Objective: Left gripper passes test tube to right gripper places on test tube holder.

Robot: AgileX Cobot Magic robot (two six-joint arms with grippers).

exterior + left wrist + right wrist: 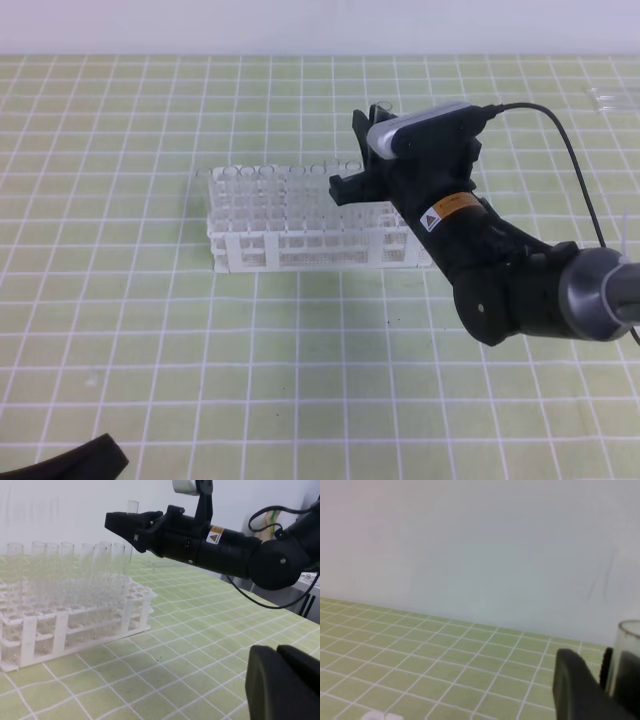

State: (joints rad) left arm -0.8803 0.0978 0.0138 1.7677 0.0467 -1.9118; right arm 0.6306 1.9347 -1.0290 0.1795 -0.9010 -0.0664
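The test tube [132,510] stands upright, clamped between the jaws of my right gripper [127,530]. It hangs over the right end of the white test tube holder [60,625], with its lower part among the tubes there. From above, the right gripper [355,155] covers that end of the holder [300,245], and only the test tube's rim [380,108] pokes out. In the right wrist view the test tube [629,655] sits beside a black finger [575,690]. My left gripper [280,680] rests low and apart, jaws together with nothing between them; its edge [70,462] shows at the bottom left.
Several other clear tubes [65,565] stand in the holder's back rows. A clear object [610,97] lies at the far right edge of the green grid mat [200,360]. A white wall [470,545] rises behind the mat. The right arm's black cable [570,150] loops overhead.
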